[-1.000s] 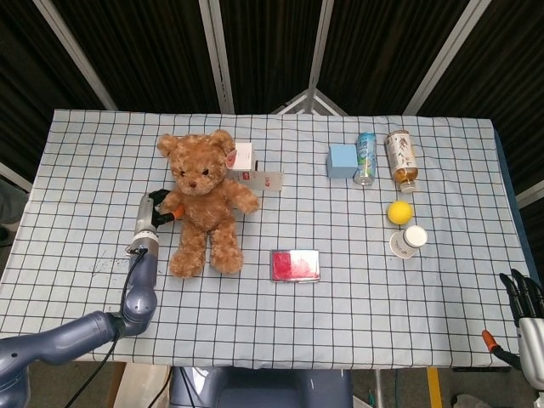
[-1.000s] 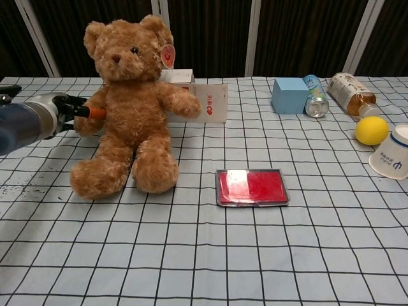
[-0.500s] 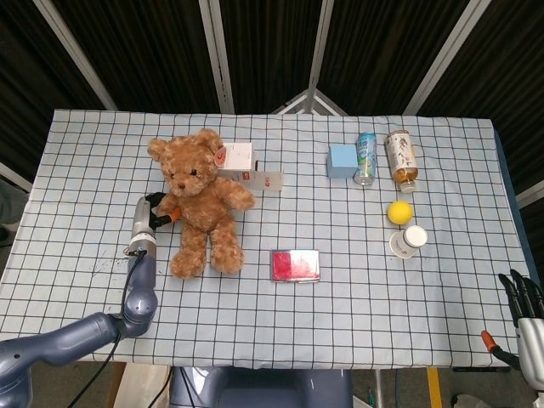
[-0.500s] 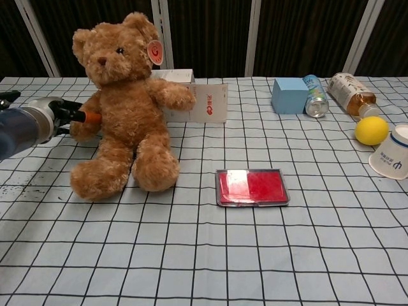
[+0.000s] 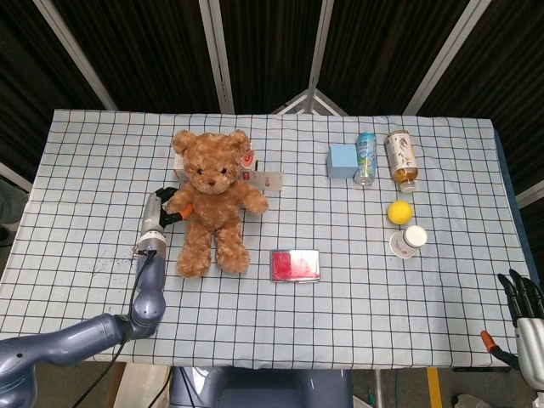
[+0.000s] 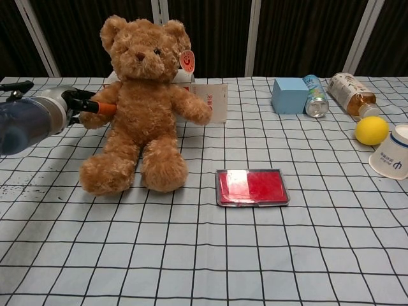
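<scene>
Left robot hand (image 5: pixel 167 206) grips the teddy bear (image 5: pixel 214 197) by the arm on the bear's own right side, its dark fingers and an orange-tipped one (image 6: pixel 101 108) closed around the plush paw in the chest view. That bear sits upright on the checked tabletop (image 5: pixel 102 161), legs stretched toward the robot, a round tag (image 6: pixel 187 61) hanging at its ear. Just behind the bear stands a white box with red print (image 6: pixel 213 102), partly hidden by the bear's body. Near the bear's feet, toward the middle of the cloth, lies a flat red case (image 5: pixel 295 264). Well apart, on the far right side, a blue block (image 5: pixel 342 161), a can on its side (image 5: pixel 365 158) and a bottle on its side (image 5: pixel 401 159) are grouped together, with a yellow ball (image 5: pixel 399 212) and a white paper cup (image 5: pixel 408 240) nearer the robot. Right robot hand (image 5: pixel 522 299) hangs off the tabletop's corner, fingers apart and holding nothing.
</scene>
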You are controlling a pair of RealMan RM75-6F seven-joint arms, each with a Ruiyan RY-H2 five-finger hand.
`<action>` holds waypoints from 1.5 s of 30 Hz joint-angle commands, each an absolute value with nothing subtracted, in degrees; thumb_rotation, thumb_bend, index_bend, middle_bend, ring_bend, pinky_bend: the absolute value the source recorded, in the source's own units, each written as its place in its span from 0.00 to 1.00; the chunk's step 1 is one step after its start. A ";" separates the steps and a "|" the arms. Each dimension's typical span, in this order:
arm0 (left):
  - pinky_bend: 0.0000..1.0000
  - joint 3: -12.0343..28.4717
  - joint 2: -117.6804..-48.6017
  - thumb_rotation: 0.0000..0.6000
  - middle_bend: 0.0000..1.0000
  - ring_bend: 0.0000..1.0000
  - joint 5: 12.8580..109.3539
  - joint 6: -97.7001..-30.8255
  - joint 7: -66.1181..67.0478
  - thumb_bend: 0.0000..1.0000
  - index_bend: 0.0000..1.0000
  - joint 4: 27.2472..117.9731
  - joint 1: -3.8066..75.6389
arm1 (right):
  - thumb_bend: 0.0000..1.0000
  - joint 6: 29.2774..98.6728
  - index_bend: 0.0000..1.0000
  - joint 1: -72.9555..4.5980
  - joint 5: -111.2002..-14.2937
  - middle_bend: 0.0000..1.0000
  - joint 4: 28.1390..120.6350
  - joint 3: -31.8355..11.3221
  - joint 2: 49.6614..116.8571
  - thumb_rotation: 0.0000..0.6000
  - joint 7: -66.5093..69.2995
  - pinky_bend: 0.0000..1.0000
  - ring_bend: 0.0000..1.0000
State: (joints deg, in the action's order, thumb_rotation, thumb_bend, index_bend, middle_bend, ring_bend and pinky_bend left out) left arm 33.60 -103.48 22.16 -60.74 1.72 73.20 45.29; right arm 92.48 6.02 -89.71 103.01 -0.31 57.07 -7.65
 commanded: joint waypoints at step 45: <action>0.00 24.82 -82.12 1.00 0.00 0.00 42.67 -61.63 -3.40 0.31 0.04 92.88 26.46 | 0.22 92.65 0.05 6.34 -89.31 0.06 104.21 -0.24 56.33 1.00 -7.58 0.00 0.07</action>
